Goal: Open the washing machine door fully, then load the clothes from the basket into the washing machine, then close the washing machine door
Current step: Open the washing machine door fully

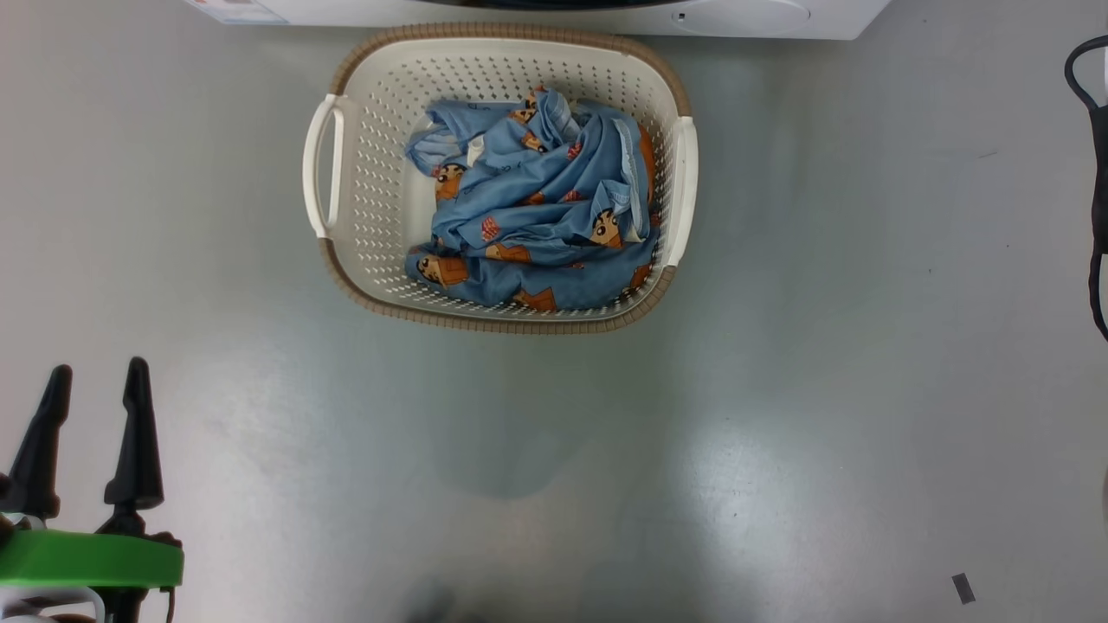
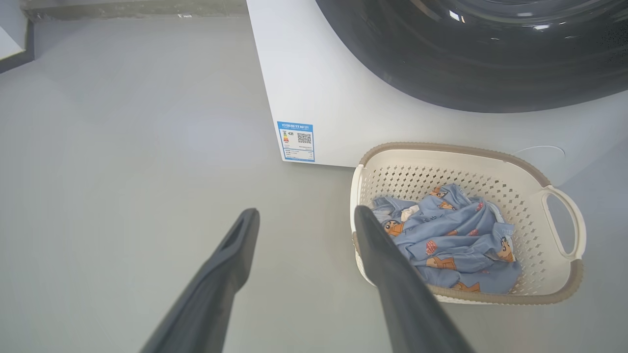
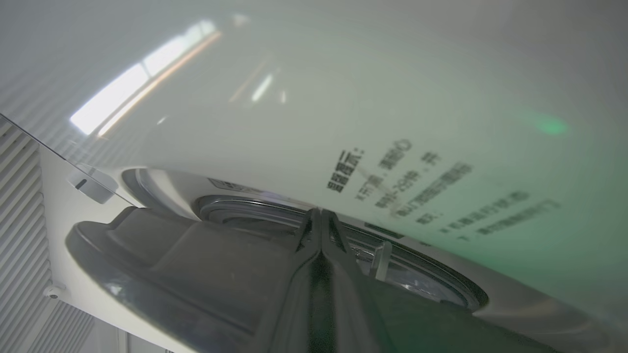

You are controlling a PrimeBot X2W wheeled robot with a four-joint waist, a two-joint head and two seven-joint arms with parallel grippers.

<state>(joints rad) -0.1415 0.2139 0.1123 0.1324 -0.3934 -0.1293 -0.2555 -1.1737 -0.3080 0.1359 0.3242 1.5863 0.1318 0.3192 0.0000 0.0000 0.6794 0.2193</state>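
Smooth grey floor [image 1: 779, 389]; the cream perforated plastic basket [image 1: 511, 322] of light blue bear-print clothes [image 1: 537, 216] sits just beside the big white boxy washing machine [image 2: 314, 88]. My right gripper [image 3: 320, 212], fingers pressed together and seemingly empty, noses its glossy black round door [image 2: 466, 63]; my left gripper [image 1: 99, 365] hangs spread, empty. I'd hook the rim and swing wide.

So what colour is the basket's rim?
Brown, with a woven look; the basket shows best in the head view.

My head camera looks straight down on the basket [image 1: 372, 173]; left wrist shares it obliquely, lower right; right wrist sits close against the washing machine [image 3: 441, 88].
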